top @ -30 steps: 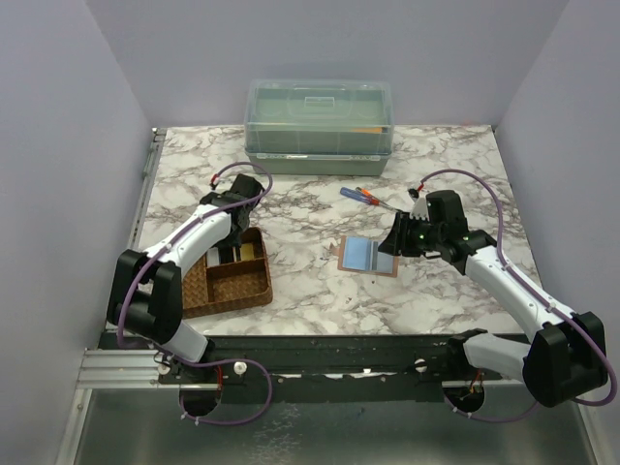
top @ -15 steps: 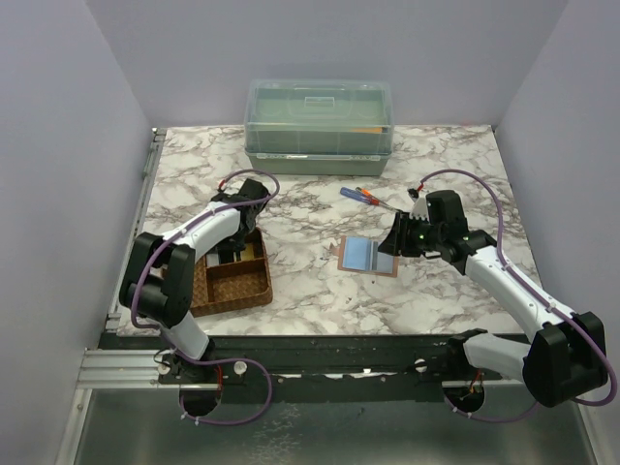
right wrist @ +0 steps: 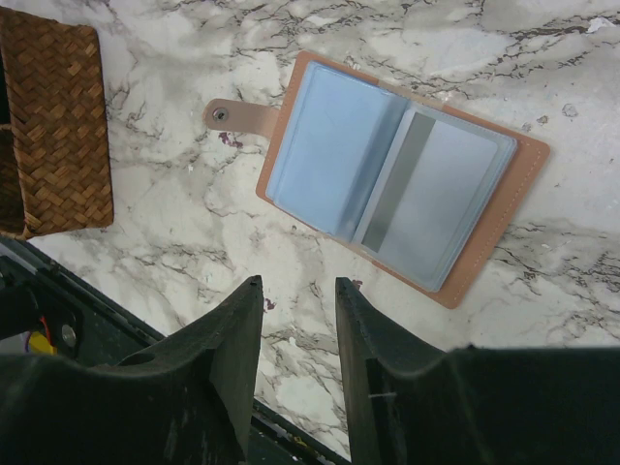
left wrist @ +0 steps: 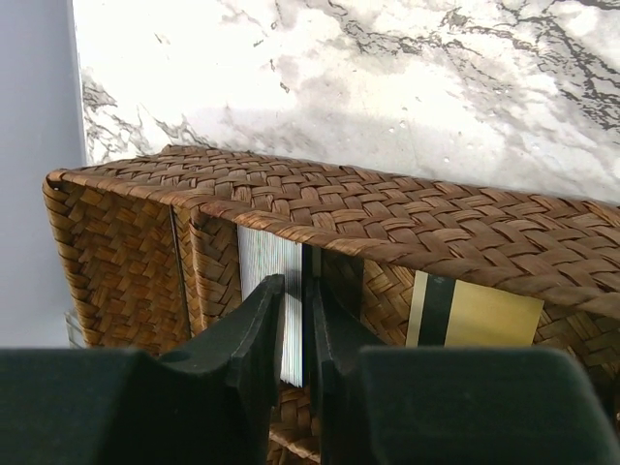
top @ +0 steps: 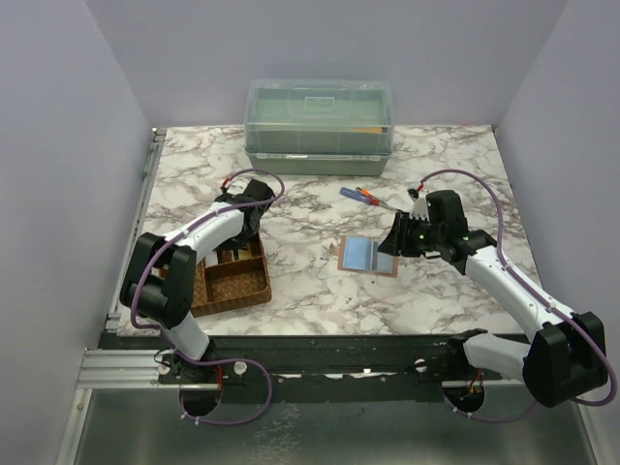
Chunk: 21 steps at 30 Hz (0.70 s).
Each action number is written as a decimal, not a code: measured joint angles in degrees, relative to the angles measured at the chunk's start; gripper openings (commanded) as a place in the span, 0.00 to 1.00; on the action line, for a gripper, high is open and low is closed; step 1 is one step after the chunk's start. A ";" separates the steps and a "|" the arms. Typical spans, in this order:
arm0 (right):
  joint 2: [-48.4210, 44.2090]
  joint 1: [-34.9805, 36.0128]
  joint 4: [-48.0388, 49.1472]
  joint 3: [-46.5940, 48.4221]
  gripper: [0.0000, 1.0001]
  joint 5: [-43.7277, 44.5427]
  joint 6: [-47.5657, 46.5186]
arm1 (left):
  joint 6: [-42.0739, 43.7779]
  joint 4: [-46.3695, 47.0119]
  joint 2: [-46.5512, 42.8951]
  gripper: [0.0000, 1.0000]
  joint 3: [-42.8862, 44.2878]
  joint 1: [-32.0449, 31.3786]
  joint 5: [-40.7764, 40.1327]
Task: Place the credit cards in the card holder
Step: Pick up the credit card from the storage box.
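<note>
At the marble bench's (top: 320, 291) 8 o'clock, a brown woven divided tray (left wrist: 407, 218) holds an upright silver-white credit card (left wrist: 262, 266), with a tan-gold, dark-striped card (left wrist: 489, 315) in the same compartment. The left claw (left wrist: 294, 295) straddles the silver-white card's edge, its jaws a slit apart; I cannot tell whether they pinch it. Toward 4 o'clock the pinkish-tan leather card holder (right wrist: 334, 160) lies open. The right claw (right wrist: 296, 286) hovers at its 3 o'clock edge, half-open and empty. Beyond are red-and-blue screwdrivers (top: 360, 194), then a lidded green plastic box (top: 318, 126) at 12 o'clock.

Left arm reaches well left of card holder (top: 368, 256), left gripper (left wrist: 296, 291) tipped down, jaws a narrow slit straddling white card (left wrist: 269, 276), grip unclear. Right gripper (right wrist: 298, 289) just right of card holder, half-open, empty.
</note>
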 measured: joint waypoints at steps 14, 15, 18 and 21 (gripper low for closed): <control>0.39 0.00 0.00 0.00 0.40 0.00 -0.02 | 0.11 -1.14 -1.46 0.40 0.24 -1.16 -1.03; 0.39 0.00 -0.02 0.00 0.40 0.00 -0.02 | -0.04 -1.07 -1.51 0.41 0.24 -1.16 -0.94; 0.39 0.00 -0.02 0.00 0.40 -0.02 -0.02 | -0.02 -1.16 -1.40 0.44 0.26 -1.16 -0.94; 0.39 0.00 0.00 0.00 0.39 -0.11 -0.02 | 0.00 -1.07 -0.17 0.46 0.35 -1.16 -1.18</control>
